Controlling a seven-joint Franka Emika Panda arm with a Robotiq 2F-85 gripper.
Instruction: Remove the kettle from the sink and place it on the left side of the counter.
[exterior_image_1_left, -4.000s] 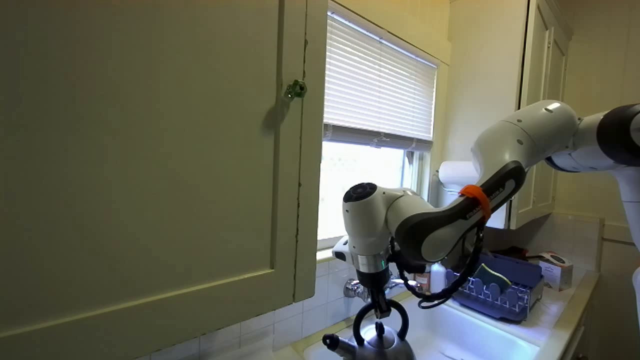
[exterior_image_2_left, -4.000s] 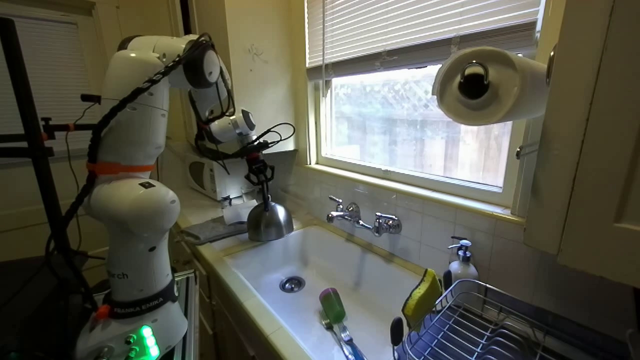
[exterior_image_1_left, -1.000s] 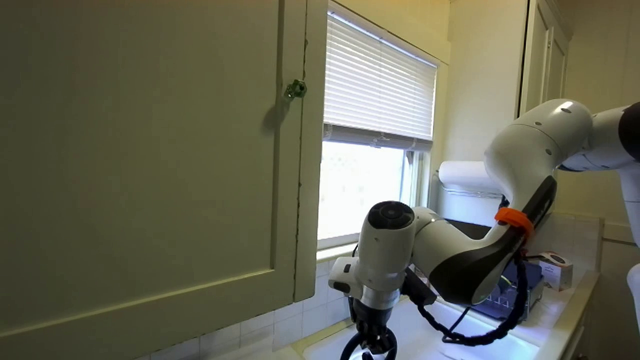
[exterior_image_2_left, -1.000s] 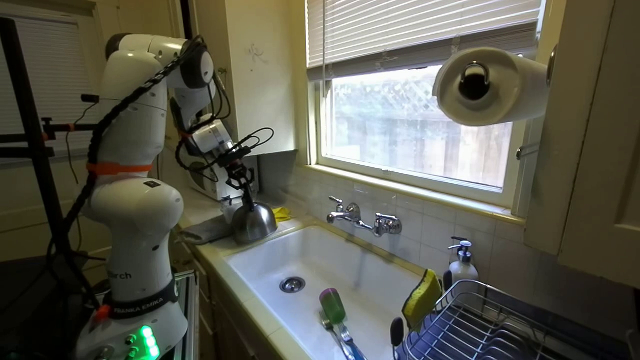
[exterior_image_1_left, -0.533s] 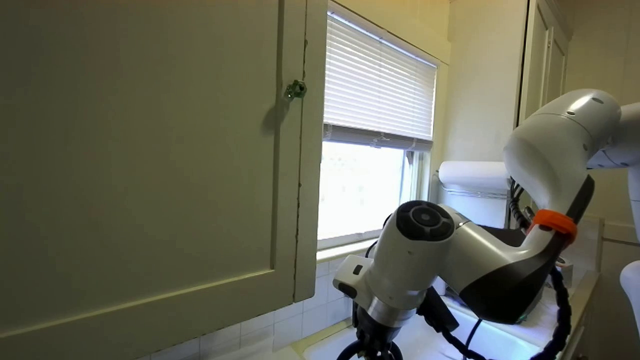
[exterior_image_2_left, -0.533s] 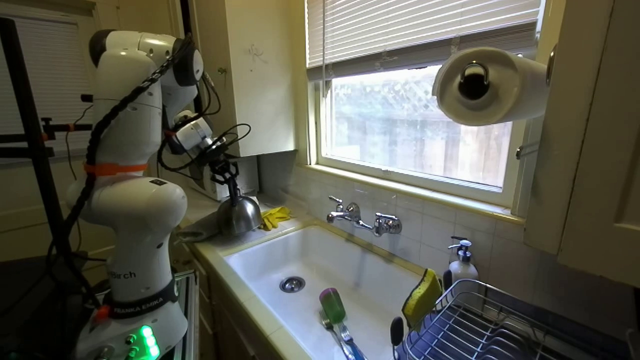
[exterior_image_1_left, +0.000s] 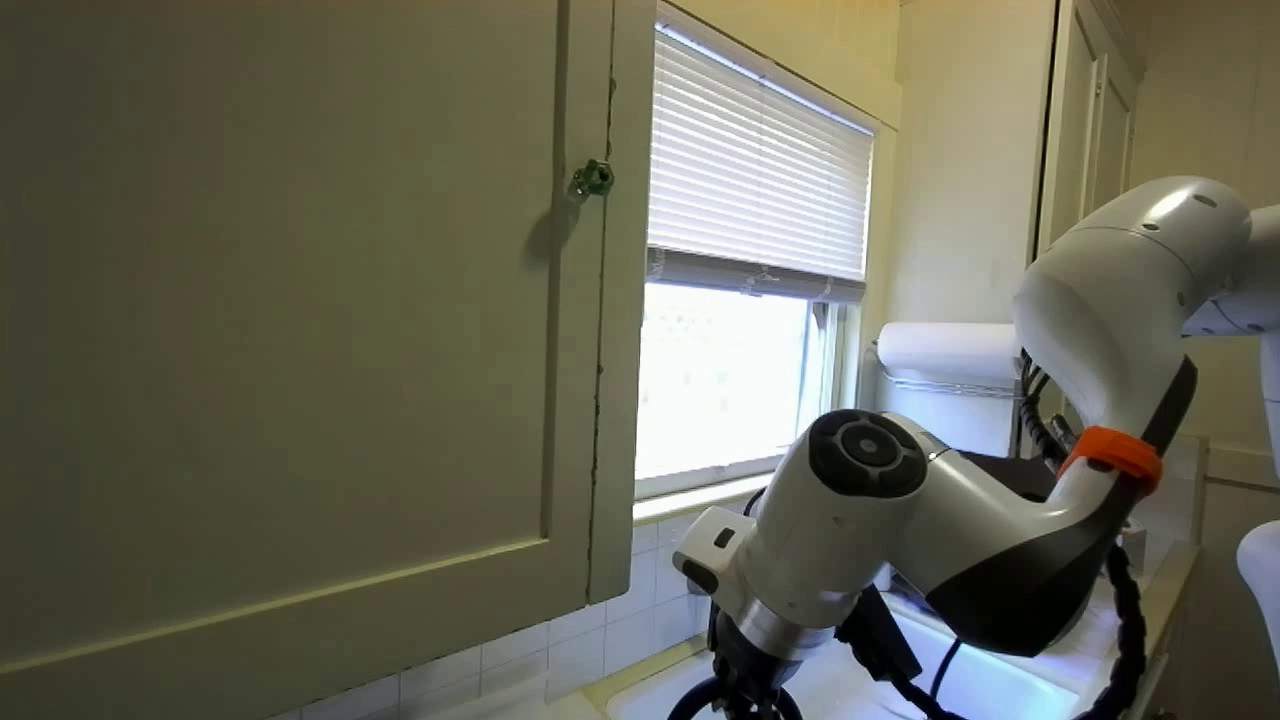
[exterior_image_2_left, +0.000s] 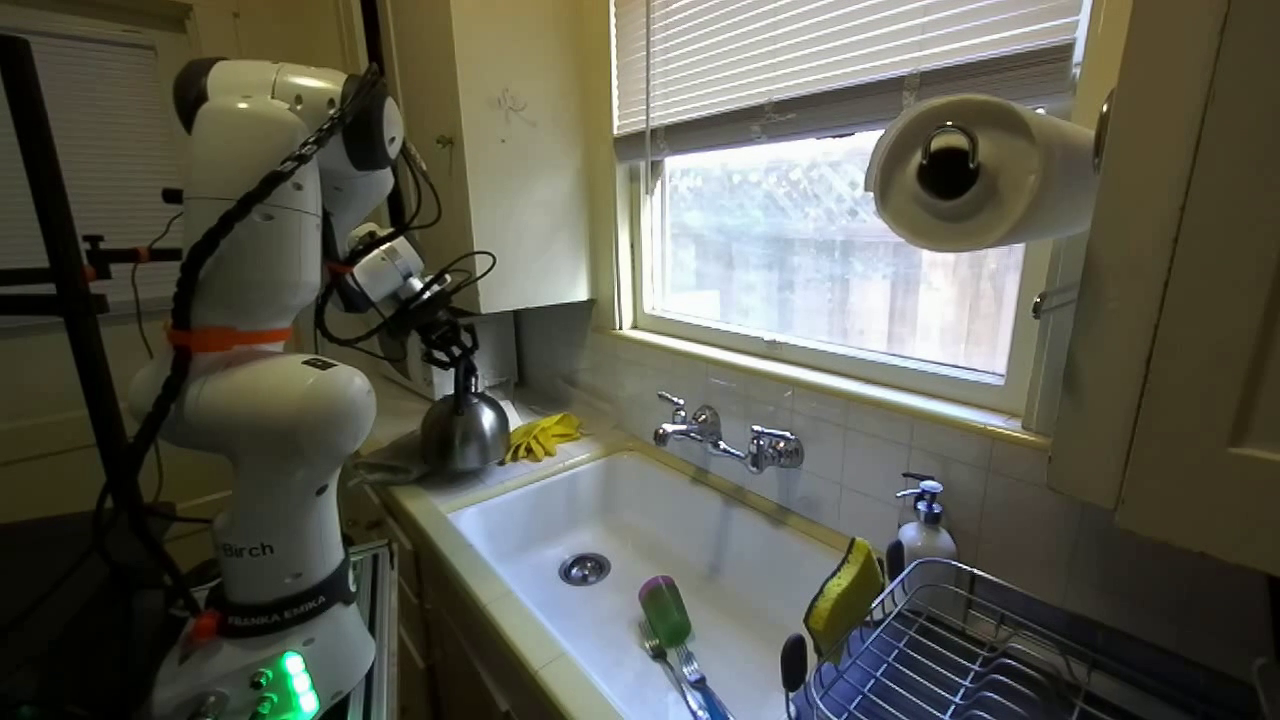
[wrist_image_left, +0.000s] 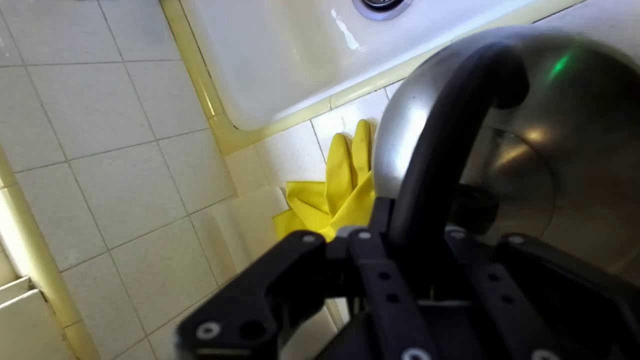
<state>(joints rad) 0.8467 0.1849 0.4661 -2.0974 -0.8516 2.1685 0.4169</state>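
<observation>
The kettle is a steel dome with a black loop handle. It hangs below my gripper, over the counter to the left of the sink. In the wrist view, my gripper is shut on the handle, which passes between the fingers. The kettle body fills the right of that view, beside the sink. I cannot tell whether its base touches the counter. In an exterior view only the top of the handle shows; the body is below the frame.
Yellow rubber gloves lie right beside the kettle; a grey cloth lies at its left. A wall faucet projects over the sink. A green cup and forks lie in the basin. An upper cabinet hangs behind the arm.
Since four seconds ago, the kettle has moved away from the sink's edge, uncovering the yellow gloves, and the gripper has tilted. In the last half second it shifted slightly and hangs more upright.
</observation>
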